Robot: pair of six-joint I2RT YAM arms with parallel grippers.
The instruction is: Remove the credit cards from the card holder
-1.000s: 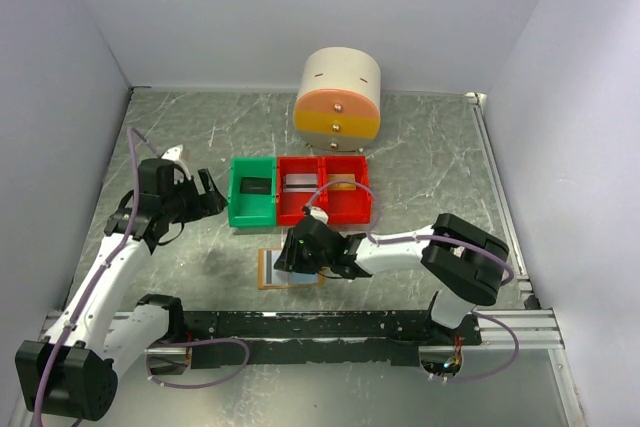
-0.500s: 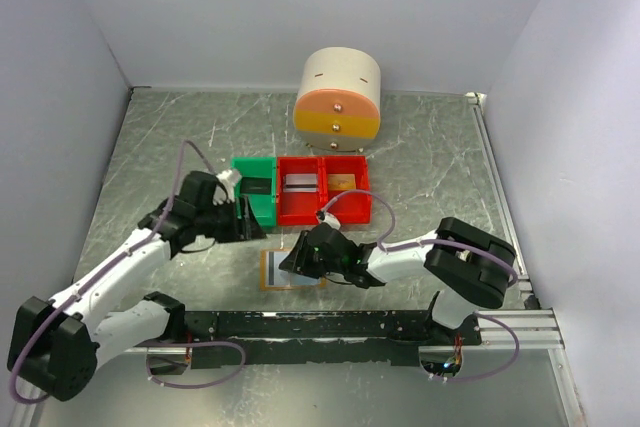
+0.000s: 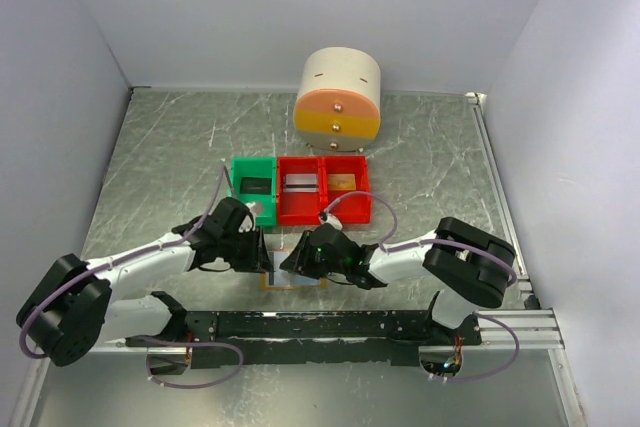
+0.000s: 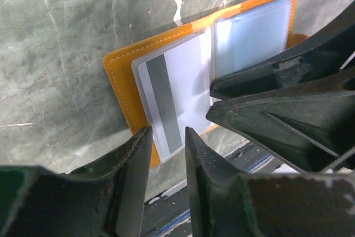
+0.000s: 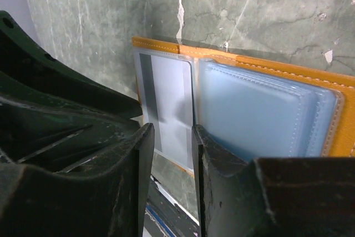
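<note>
Grey marbled table (image 3: 150,147) between white walls (image 3: 300,7), with a cream-and-orange round drawer unit (image 3: 338,97) at the far side. In front of that, a green bin (image 3: 253,187) and two red bins (image 3: 322,187) in a row, well apart from the work.

Close to the near edge, just beyond the mounting rail (image 3: 330,325): the card holder (image 4: 119,76), lying open and flat, orange rim around pale blue pockets. In its left half, a grey-silver card (image 4: 172,98) with a dark stripe, rail-side short end apparently lying within the orange rim. Long axis of the card running across the left gripper's approach, its left long edge lying just below the fingertips.

Left gripper: jaws narrowly parted, nothing pinched, hanging just above the card's left long edge. Right gripper (image 5: 172,131): likewise narrowly parted and empty, low over the fold, set in from the right. Whether touching the holder, cannot tell.

Judged better placed for the pull: the left, at the card's left long edge. Probably needs lowering onto the left side, pinching the thin edge, then drawing out to the left, across the long axis.

In the way: the right gripper's fingers, almost tip to tip with the left, leaving little room. Also some risk of dragging the whole holder along unless pinned down by the right.
</note>
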